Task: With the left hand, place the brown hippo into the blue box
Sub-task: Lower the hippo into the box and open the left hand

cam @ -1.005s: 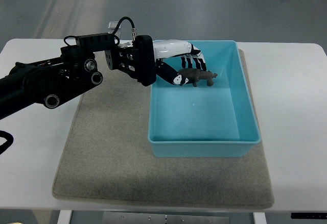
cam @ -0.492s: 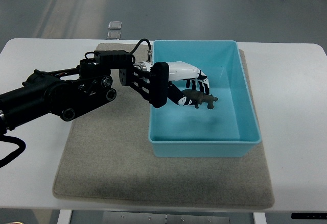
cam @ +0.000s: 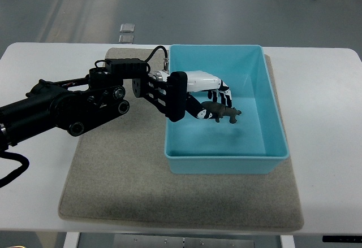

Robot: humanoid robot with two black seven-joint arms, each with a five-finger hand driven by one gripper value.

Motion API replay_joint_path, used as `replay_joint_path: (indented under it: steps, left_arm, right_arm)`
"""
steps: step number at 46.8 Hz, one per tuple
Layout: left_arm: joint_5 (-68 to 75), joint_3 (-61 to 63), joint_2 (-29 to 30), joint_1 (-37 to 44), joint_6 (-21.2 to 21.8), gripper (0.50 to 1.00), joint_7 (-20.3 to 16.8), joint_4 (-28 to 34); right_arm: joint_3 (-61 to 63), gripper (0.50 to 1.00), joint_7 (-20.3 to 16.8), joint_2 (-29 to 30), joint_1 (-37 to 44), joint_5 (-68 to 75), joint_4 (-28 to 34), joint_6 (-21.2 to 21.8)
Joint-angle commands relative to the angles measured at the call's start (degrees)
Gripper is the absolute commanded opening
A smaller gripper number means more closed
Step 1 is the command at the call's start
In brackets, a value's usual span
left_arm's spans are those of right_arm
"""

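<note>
Where the white table (cam: pixel 322 90) filled most of the view, a grey felt mat (cam: pixel 119 180) lay across its middle, and the blue box (cam: pixel 271 140) sat on the right part of that mat, its long side running away from the camera. The left arm (cam: pixel 62 109), black and bulky, came in from the left edge low down and reached across the mat to the box's left wall. Its wrist crossed over that wall, so that the left hand (cam: pixel 210 96), white on the back with black-and-white fingers (cam: pixel 226 92), was inside the box's outline, in its upper left half. The fingers were curled down around the brown hippo (cam: pixel 219 111), gripping its rear half, while the head and front legs stuck out to the right, free of the hand. The toy was level, facing the right wall, and over the blue floor; whether its feet touched the floor could not be told. Beyond the table's far edge, a small pale square object (cam: pixel 128 27) lay on the grey floor.
</note>
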Motion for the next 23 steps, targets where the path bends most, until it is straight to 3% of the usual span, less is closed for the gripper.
replay_joint_path:
  steps: [1,17,23]
  left_arm:
    - [-0.02,0.00,0.00,0.31,0.00,0.750,0.00,-0.07]
    - [-0.46,-0.09,0.00,0.40,0.26,0.846,0.00,-0.69]
    - [-1.07,-1.05,0.26,0.48,1.14,0.859,0.00,-0.95]
  right_arm:
    - [0.00,0.936,0.00,0.00,0.00,0.00,0.00,0.00]
    - [0.00,0.936,0.00,0.00,0.00,0.00,0.00,0.00]
    - [0.00,0.936,0.00,0.00,0.00,0.00,0.00,0.00]
